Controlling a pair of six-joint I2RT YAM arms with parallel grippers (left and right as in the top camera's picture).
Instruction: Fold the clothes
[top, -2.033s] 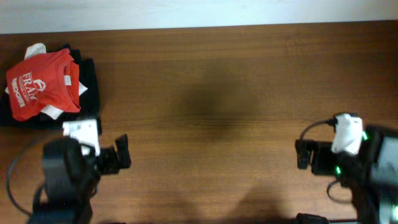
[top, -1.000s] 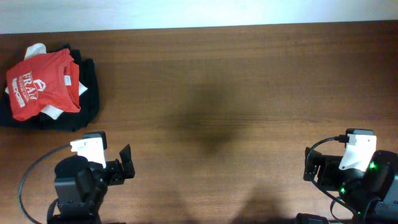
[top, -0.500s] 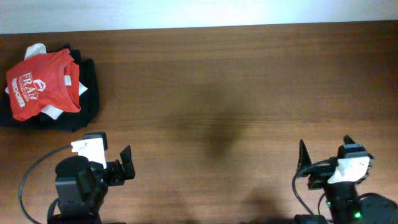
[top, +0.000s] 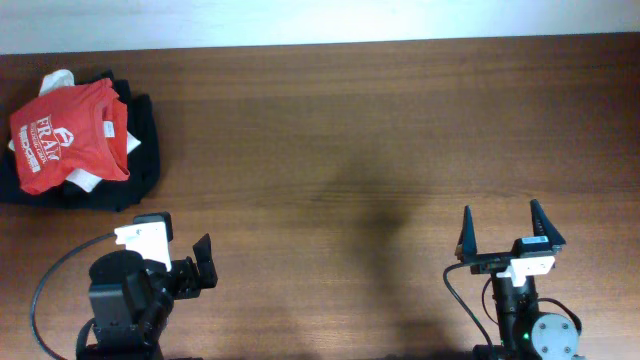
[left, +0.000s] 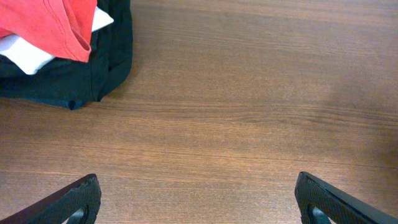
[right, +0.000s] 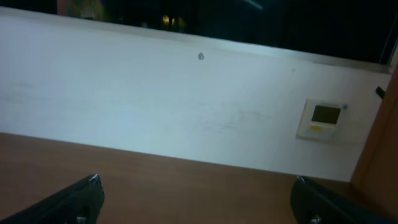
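The fingers of the left gripper (top: 201, 265) are spread wide and empty at the near left of the table (top: 350, 120). Those of the right gripper (top: 503, 236) are likewise held wide and empty at the near right, pointed toward the far wall (right: 155, 106). The clothes (top: 80, 140) are piled at the far left, a red shirt (top: 62, 128) laid over white and black garments, well apart from both grippers.

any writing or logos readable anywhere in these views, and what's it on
"FRA…": large white print on the red t-shirt, seen from overhead; the remaining letters and the smaller line beneath are too blurred to read.
Wall panel, right wrist view: a small screen and a yellow mark, both too small to read.
No other text is visible.
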